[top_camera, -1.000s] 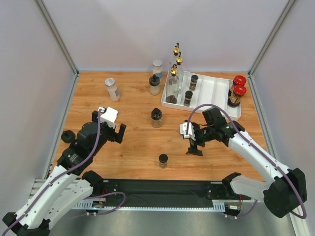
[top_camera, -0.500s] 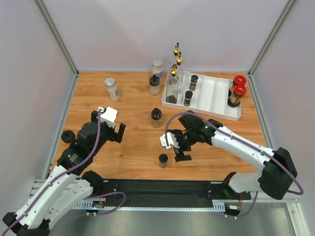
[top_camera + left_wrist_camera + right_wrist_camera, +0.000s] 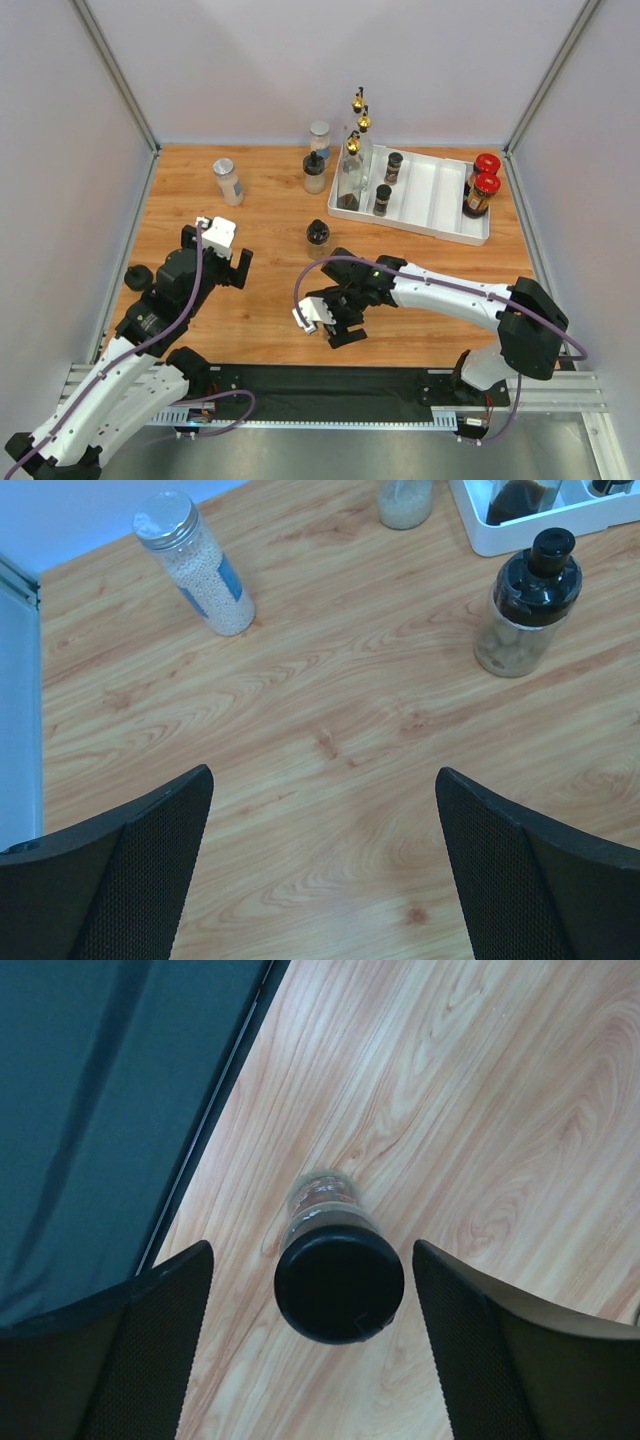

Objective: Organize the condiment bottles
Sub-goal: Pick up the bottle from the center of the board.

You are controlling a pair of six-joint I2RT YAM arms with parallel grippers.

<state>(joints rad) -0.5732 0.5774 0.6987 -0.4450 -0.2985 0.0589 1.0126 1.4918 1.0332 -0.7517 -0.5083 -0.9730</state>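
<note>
A small black-capped spice jar (image 3: 340, 1285) stands upright near the table's front edge. My right gripper (image 3: 312, 1250) is open and straddles it, with a gap between each finger and the cap. In the top view that gripper (image 3: 335, 322) covers the jar. My left gripper (image 3: 322, 775) is open over bare wood at the left (image 3: 240, 268). A black-capped jar (image 3: 317, 238) stands mid-table, and a silver-lidded jar (image 3: 228, 181) stands at the back left. Three gold-spouted bottles (image 3: 351, 170) cluster in the white tray (image 3: 440, 190), which also holds two spice jars (image 3: 393, 167).
Two red-lidded jars (image 3: 480, 195) stand at the tray's right end. Another silver-lidded jar (image 3: 320, 138) and a black-capped jar (image 3: 314, 172) stand at the back. A black round object (image 3: 137, 277) sits at the left edge. A black mat (image 3: 330, 385) lines the front edge.
My right arm has swung left and toward the front edge, ending over the small black-capped jar, and its jaws have narrowed a little. The left arm has barely moved.
</note>
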